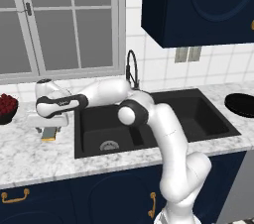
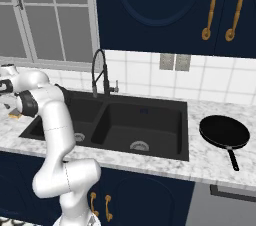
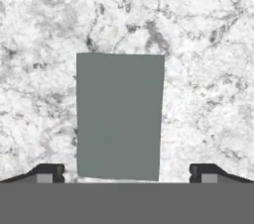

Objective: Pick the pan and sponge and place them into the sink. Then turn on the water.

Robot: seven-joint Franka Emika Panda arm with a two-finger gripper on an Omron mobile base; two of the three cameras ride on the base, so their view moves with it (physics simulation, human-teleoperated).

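Observation:
The sponge lies flat on the marble counter left of the sink, its grey-teal top facing the hand camera. My gripper hangs open right above it, one fingertip on each side and neither touching it. From the left base, the gripper points down over the sponge, whose yellow bottom layer peeks out. The black pan rests on the counter right of the sink, handle toward the front edge; it also sits at the far right as the pan. The black gooseneck faucet stands behind the sink, with no water running.
A dark bowl of red fruit sits at the counter's far left, close to my hand. My arm reaches across the left basin. A window is behind the counter and dark blue cabinets hang above the right side.

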